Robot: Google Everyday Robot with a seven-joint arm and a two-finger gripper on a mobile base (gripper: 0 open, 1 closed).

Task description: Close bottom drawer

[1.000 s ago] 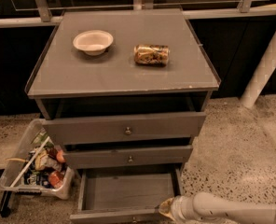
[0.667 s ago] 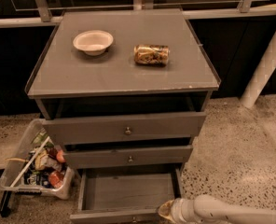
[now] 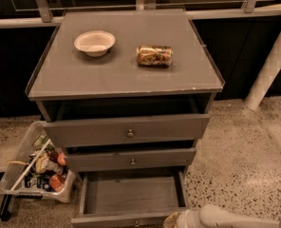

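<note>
Speckled floor [image 3: 235,151], grey cabinet [image 3: 126,70]. The bottom drawer [image 3: 131,194] is pulled fully out at the cabinet's foot. The gripper [image 3: 173,220] sits low at the right end of its front; grip state cannot be told. In my judgement, closing needs a push straight back.

Pale end effector [image 3: 171,220] beside grey bottom drawer [image 3: 131,194]; cream bowl [image 3: 94,42]; speckled floor [image 3: 236,146].

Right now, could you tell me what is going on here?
The robot's gripper is down at the right front corner of the bottom drawer, which is pulled far out and shows a bare grey tray. It is not yet closed. The middle drawer and top drawer stick out a little. A bowl and a can sit on the cabinet top.
</note>
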